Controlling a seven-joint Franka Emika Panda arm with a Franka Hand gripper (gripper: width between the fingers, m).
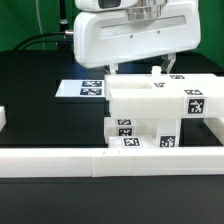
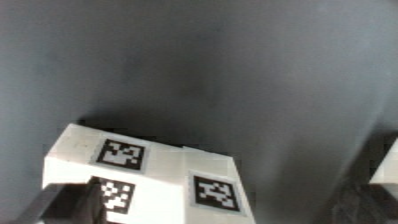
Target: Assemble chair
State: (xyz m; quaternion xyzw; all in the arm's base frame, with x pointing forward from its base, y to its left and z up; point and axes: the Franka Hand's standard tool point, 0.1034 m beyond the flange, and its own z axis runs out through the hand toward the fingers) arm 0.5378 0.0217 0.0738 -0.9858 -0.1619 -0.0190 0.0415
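Note:
The partly joined chair [image 1: 150, 112] stands at the exterior view's middle right. It is made of matte white plastic parts: a flat slab on top, a tagged part at the right [image 1: 193, 103] and tagged parts below [image 1: 140, 135]. A short white post [image 1: 160, 76] rises at its back. My gripper [image 1: 143, 68] hangs just above and behind the chair, under the big white hand [image 1: 130, 35]. Its dark fingers [image 1: 116, 68] stand wide apart with nothing between them. In the wrist view a white tagged chair part [image 2: 151, 170] sits low over the black table, and a dark finger [image 2: 63, 203] shows beside it.
The marker board [image 1: 85, 88] lies flat on the black table to the left of the chair. The long low white border rail [image 1: 90, 160] runs along the front. A white piece [image 1: 3, 120] shows at the left edge. Another white edge [image 2: 386, 165] shows in the wrist view.

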